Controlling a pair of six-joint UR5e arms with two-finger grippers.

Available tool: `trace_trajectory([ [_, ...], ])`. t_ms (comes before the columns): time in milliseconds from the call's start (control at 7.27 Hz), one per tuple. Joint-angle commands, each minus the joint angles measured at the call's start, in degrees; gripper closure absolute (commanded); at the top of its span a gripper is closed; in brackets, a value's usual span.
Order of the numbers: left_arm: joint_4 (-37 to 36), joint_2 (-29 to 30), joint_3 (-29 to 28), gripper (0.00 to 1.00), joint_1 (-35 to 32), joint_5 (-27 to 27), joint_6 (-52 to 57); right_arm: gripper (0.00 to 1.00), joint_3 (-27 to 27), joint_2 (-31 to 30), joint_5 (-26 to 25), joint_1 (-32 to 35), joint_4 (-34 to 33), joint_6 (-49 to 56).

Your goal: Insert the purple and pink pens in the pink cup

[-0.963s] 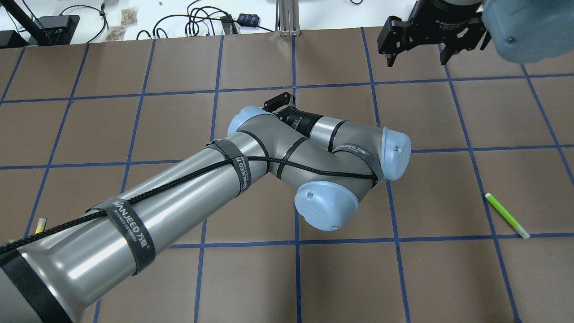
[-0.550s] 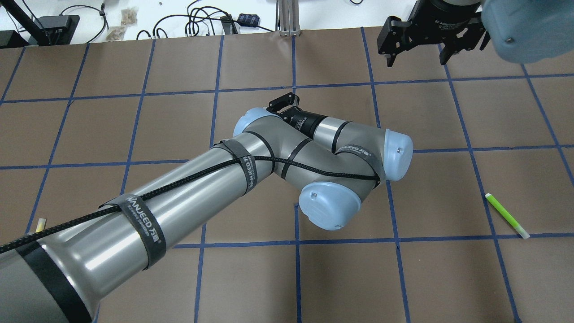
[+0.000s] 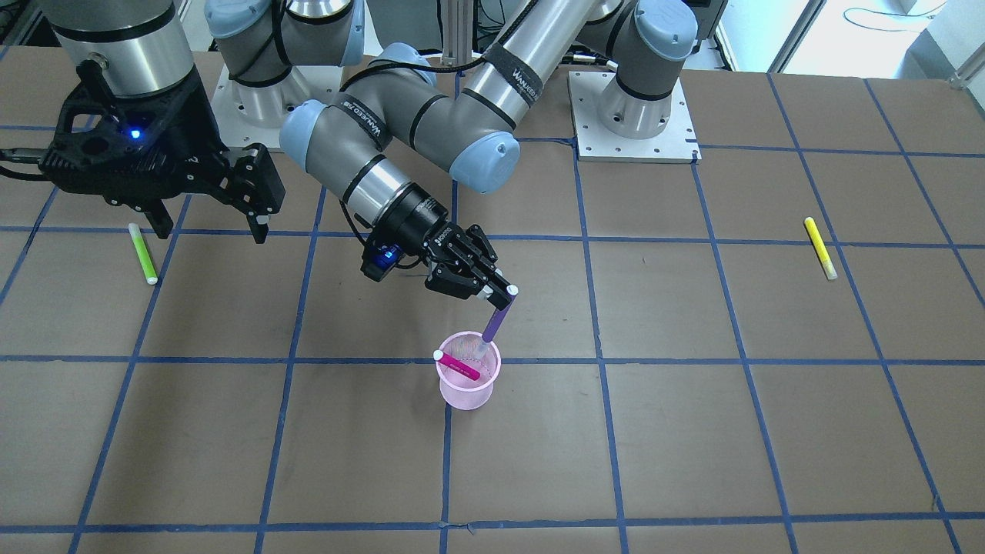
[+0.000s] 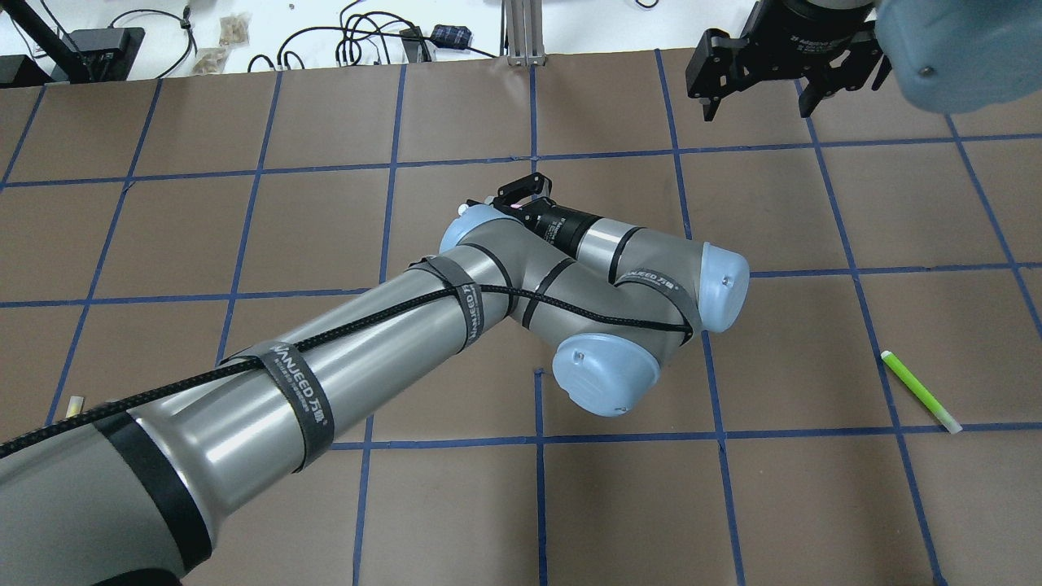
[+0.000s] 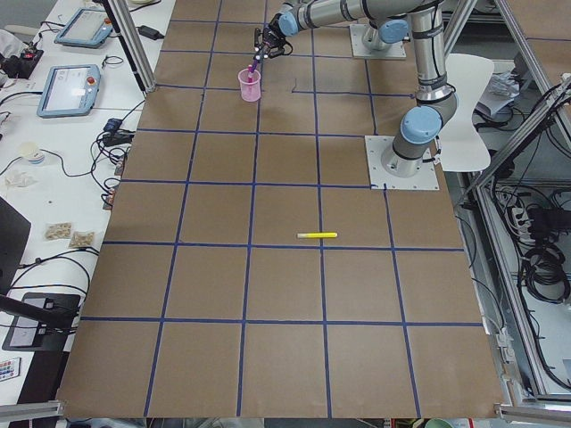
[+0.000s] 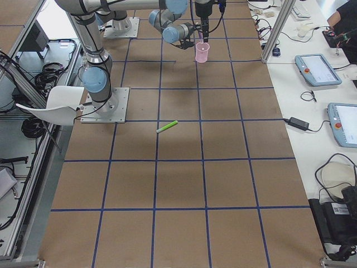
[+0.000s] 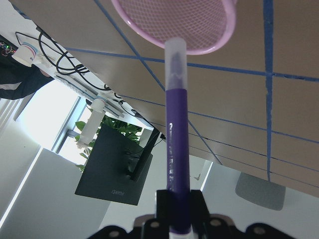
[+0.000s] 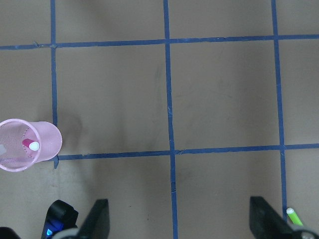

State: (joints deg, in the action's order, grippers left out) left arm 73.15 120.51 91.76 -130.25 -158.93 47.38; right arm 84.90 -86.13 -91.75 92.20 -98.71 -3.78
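Left gripper pinched purple pen, axis tilted, tip down at pink cup rim; overhead, left arm hid both. Right gripper stood spread.

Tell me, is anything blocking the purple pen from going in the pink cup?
Nothing visible blocks it. The left gripper holds the purple pen with its tip at the mouth of the pink cup. The pink pen leans inside, off to one side.

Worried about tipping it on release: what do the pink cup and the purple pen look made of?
Pink cup: fine see-through mesh, probably painted wire or plastic; looks light. Purple pen: smooth, slightly glossy plastic barrel with a translucent cap.
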Motion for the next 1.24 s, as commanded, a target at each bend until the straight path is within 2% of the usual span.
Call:
trace_trajectory([
  [0, -2.0, 0.5, -0.1, 1.0, 0.0, 0.1, 0.2, 0.0, 0.1, 0.0, -0.2, 0.0, 0.1, 0.0],
  [825, -2.8, 1.7, 0.0, 1.0, 0.1, 1.2, 4.2, 0.0, 0.0, -0.1, -0.1, 0.2, 0.0, -0.1],
  [1100, -2.9, 1.8, -0.1, 0.98, 0.1, 4.2, 4.4, 0.0, 0.0, -0.1, -0.1, 0.2, 0.0, -0.2],
])
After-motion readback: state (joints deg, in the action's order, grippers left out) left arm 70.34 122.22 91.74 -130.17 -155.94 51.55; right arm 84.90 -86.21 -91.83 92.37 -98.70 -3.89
